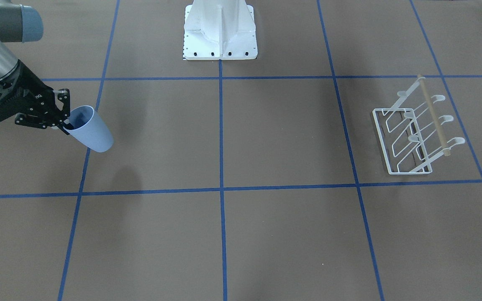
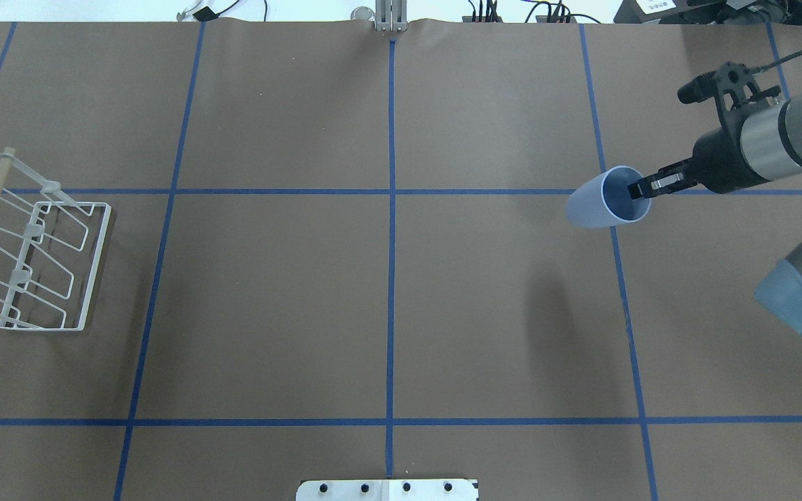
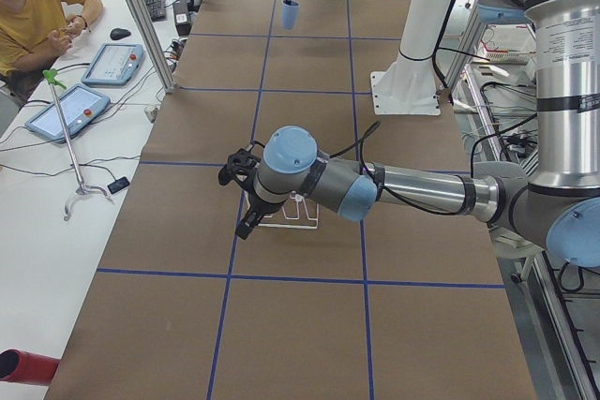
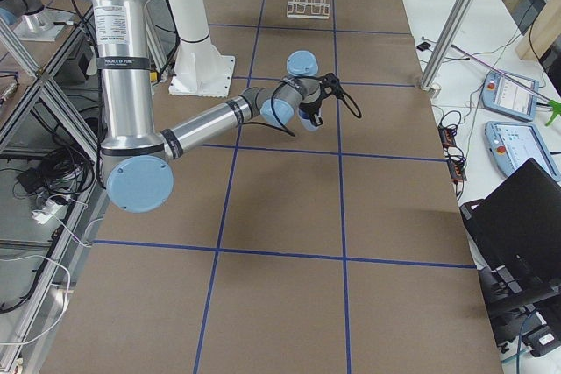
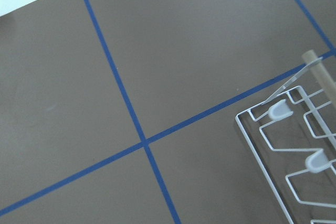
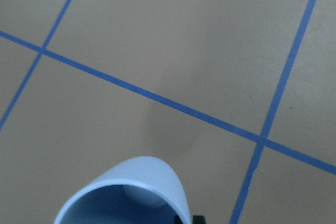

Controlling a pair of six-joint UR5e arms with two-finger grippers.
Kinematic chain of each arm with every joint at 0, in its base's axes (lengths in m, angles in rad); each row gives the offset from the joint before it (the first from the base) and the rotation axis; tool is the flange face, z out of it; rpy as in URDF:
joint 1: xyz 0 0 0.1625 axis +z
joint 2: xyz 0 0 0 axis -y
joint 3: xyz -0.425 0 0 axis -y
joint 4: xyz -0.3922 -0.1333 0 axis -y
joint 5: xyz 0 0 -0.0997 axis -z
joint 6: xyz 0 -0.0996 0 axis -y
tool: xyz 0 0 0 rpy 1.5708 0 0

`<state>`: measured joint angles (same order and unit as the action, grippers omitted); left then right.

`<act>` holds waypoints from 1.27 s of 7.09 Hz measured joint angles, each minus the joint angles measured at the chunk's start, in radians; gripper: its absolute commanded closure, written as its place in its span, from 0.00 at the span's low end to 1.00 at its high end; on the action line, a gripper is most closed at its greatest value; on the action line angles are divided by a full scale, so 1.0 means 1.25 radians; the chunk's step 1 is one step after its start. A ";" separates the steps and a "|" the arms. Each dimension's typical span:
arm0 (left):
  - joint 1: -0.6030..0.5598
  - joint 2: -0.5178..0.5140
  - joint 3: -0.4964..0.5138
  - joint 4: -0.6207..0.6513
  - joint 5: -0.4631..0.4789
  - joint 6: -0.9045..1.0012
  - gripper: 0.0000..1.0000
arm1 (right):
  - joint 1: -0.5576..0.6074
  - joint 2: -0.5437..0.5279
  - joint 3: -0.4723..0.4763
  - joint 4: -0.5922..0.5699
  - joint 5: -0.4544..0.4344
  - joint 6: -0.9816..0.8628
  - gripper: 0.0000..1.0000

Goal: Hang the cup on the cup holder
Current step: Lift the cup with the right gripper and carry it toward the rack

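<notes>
Cup hangs clear of the worktop on the robot's right side, its shadow lying apart from it on the brown paper; it is tipped well over, mouth towards the right gripper, base pointing towards the middle of the worktop. The fingers are closed on the rim wall, one inside the mouth and one outside; I judge such a pinch leaves most of the opening free, so a prong could enter it. Far over on the robot's left stands the cup holder, well apart from the cup; its slanted prongs and wooden rod are bare, nothing hung yet. The left gripper hovers close over the holder in the side view, its wrist camera looking down on a corner of the rack; how far its fingers are open I cannot tell. The carry across looks to be the step in hand; the cup's tilt will probably need matching to a prong's slant.
</notes>
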<state>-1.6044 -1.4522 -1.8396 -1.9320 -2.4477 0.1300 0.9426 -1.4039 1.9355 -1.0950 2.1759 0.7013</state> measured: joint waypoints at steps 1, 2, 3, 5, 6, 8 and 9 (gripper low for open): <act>0.002 -0.016 -0.002 -0.021 -0.036 -0.049 0.01 | -0.003 0.035 -0.003 0.018 0.000 0.040 1.00; 0.009 -0.026 -0.004 -0.066 -0.076 -0.126 0.01 | -0.011 0.051 -0.006 0.060 0.001 0.062 1.00; 0.030 -0.034 -0.005 -0.132 -0.105 -0.225 0.01 | -0.022 0.057 -0.008 0.119 0.001 0.092 1.00; 0.105 -0.060 -0.004 -0.308 -0.122 -0.481 0.01 | -0.056 0.061 -0.012 0.286 -0.001 0.239 1.00; 0.142 -0.076 -0.004 -0.392 -0.123 -0.608 0.03 | -0.076 0.064 -0.013 0.374 -0.008 0.328 1.00; 0.204 -0.114 -0.004 -0.560 -0.119 -0.867 0.03 | -0.131 0.075 -0.014 0.536 -0.063 0.490 1.00; 0.221 -0.136 -0.005 -0.626 -0.118 -0.979 0.03 | -0.165 0.077 -0.014 0.598 -0.106 0.528 1.00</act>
<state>-1.3286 -1.6220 -1.8459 -2.7145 -2.5949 -1.0936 0.7359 -1.3082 1.9181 -0.3474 2.0437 1.3613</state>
